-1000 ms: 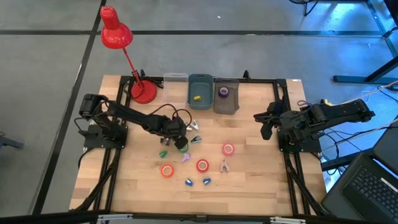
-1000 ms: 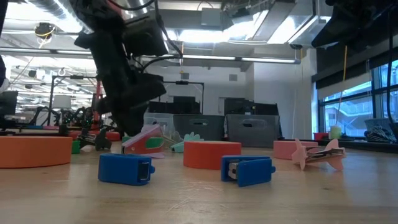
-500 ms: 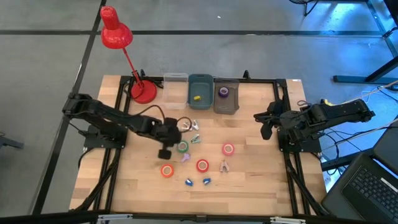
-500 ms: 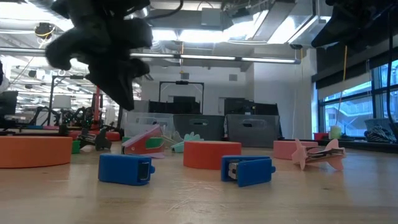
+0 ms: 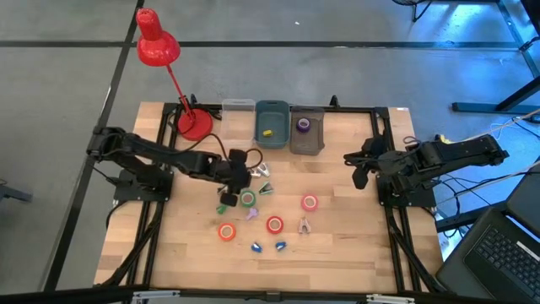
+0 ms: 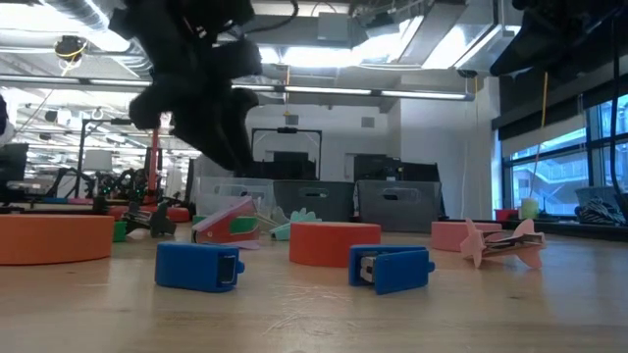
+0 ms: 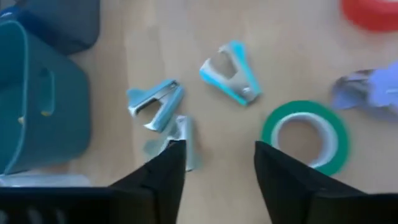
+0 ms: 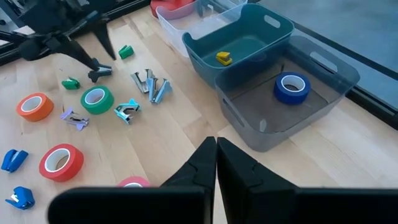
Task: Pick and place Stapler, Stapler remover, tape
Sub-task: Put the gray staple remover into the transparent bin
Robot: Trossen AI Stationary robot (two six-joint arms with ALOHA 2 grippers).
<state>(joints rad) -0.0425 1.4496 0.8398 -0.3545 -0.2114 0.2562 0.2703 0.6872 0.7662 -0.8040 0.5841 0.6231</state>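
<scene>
Wooden table (image 5: 337, 228) carries a red lamp (image 5: 159, 49) at its far left corner and three bins in a row at the far edge: a clear bin (image 5: 239, 114), a teal bin (image 5: 272, 118) with a small yellow piece inside, and a grey bin (image 5: 307, 139) that holds a blue-purple tape roll (image 8: 292, 87). On the middle of the table lies the green tape (image 5: 247, 199), and near it three red-orange tape rolls (image 5: 275, 225) are spread toward the front. Two pale blue staple removers (image 7: 231, 71) lie just beside the green ring, and two small blue blocks (image 6: 199, 265) sit close to the front edge.

The left gripper (image 5: 234, 179) hangs above the table just beside the green tape, its fingers (image 7: 163, 171) spread apart and holding nothing. The right gripper (image 5: 361, 166) waits at the right side of the table, well apart from the objects, with its fingers pressed together and, as far as I can see, empty.
</scene>
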